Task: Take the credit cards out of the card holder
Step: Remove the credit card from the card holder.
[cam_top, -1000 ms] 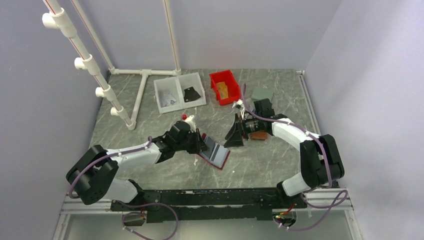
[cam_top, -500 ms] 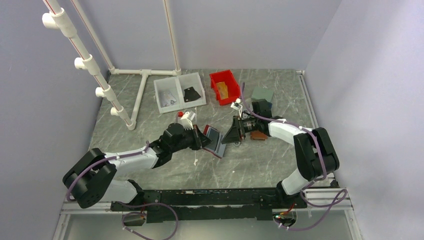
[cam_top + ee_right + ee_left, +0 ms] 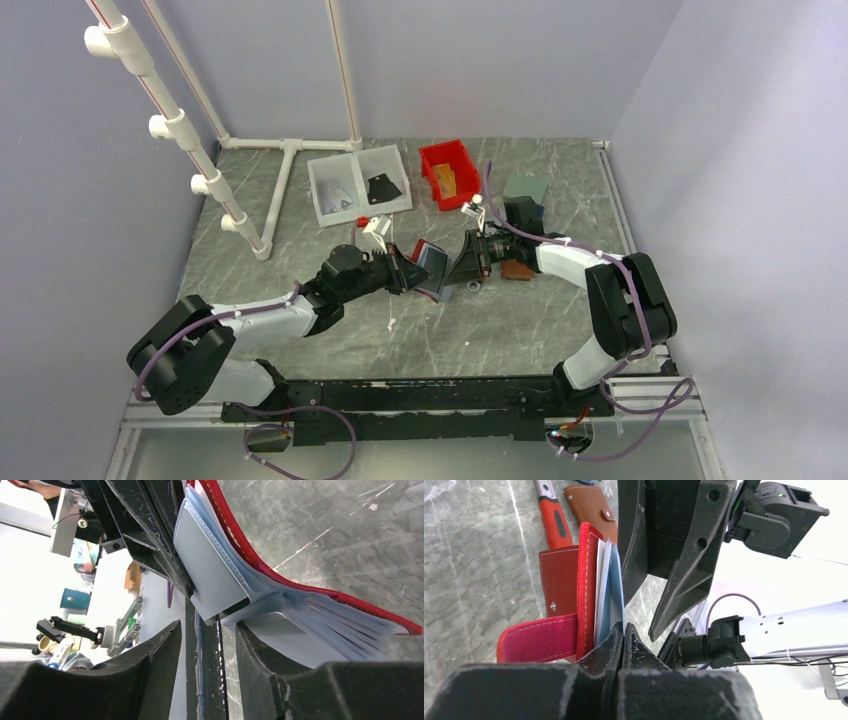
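Since a second ago: the card holder [image 3: 430, 266] is up off the table [image 3: 520, 330] and sits farther from the arm bases. Before, it lay open and low, nearer the front. The left arm is stretched out farther. The right gripper [image 3: 452, 272] has stayed about where it was, and the two now meet at the holder.

Left gripper [image 3: 622, 630]: clamped tight on the edge of a pale blue-grey inner leaf of the holder. Right gripper, own camera [image 3: 206, 630]: jaws apart, tips just at the pale leaves, nothing pinched.

Holder stands on edge, part open like a book. Red cover faces the left arm, pale pockets face the right gripper. From above, its long axis runs roughly near to far. In the left wrist view the red strap [image 3: 538, 640] hangs at the near end. I cannot tell cards from pockets among the leaves.

Table is grey marbled stone. Brown wallet [image 3: 517, 270] and a red-handled tool [image 3: 555, 520] lie just beyond the holder. Red bin [image 3: 436, 158] holds a tan-orange card [image 3: 447, 181], with a white tray [image 3: 345, 170] beside it. White pipe frame [image 3: 285, 150] at far left; plain lilac walls all round.
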You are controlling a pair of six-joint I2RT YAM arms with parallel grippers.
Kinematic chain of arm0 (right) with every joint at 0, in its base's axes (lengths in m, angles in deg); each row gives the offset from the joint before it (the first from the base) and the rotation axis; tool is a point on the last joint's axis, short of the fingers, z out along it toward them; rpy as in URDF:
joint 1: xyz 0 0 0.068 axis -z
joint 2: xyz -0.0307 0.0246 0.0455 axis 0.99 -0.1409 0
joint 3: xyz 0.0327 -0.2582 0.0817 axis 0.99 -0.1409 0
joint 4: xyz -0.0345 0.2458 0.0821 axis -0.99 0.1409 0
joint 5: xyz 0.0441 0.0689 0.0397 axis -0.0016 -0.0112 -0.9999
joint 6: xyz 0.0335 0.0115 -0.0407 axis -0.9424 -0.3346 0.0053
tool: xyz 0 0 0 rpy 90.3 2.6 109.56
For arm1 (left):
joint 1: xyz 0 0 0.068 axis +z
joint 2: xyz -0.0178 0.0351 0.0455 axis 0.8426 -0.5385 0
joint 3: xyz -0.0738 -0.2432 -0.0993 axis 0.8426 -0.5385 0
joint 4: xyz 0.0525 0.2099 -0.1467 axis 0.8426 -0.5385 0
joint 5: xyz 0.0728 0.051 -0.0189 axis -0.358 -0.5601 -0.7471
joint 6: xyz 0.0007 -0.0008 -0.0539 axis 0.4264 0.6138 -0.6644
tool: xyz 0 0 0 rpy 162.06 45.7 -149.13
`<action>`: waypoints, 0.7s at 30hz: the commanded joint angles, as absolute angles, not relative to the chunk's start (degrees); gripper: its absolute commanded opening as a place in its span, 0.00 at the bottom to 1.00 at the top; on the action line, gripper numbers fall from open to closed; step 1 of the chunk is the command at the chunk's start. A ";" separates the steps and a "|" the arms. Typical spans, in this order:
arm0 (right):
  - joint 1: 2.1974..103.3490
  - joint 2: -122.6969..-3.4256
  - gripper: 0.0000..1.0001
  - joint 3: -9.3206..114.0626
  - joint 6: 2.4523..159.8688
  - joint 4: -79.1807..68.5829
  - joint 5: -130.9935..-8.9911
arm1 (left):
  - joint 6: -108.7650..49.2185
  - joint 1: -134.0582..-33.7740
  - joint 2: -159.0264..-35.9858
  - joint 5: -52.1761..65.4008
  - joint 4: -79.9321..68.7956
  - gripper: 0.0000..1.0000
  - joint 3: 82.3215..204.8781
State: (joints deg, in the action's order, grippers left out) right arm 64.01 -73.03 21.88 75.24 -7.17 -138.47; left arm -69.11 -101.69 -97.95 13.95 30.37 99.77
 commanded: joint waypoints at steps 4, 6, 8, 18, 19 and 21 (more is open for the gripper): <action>63.79 -73.12 0.43 21.70 71.66 -13.48 -143.34 | -71.71 -101.67 -98.82 17.46 42.71 0.00 100.58; 63.82 -73.00 0.41 21.98 71.54 -13.54 -144.44 | -71.72 -101.67 -98.83 17.51 42.53 0.00 100.77; 63.79 -72.80 0.39 22.11 71.48 -13.61 -145.12 | -71.72 -101.79 -98.91 17.51 42.53 0.00 100.71; 63.79 -73.32 0.03 23.31 72.11 -12.10 -146.70 | -72.60 -101.79 -98.67 16.72 42.07 0.00 100.22; 63.79 -73.26 0.00 23.58 73.18 -11.03 -146.64 | -72.52 -101.80 -98.34 16.23 41.25 0.02 100.19; 63.79 -73.21 0.00 24.28 75.39 -8.61 -146.72 | -72.38 -101.70 -97.50 15.91 39.74 0.12 100.17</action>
State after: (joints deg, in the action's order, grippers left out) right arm 64.23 -73.13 21.88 71.51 -10.50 -144.26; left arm -71.93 -101.58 -99.62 16.35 36.99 99.72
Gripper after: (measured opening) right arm 0.015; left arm 0.045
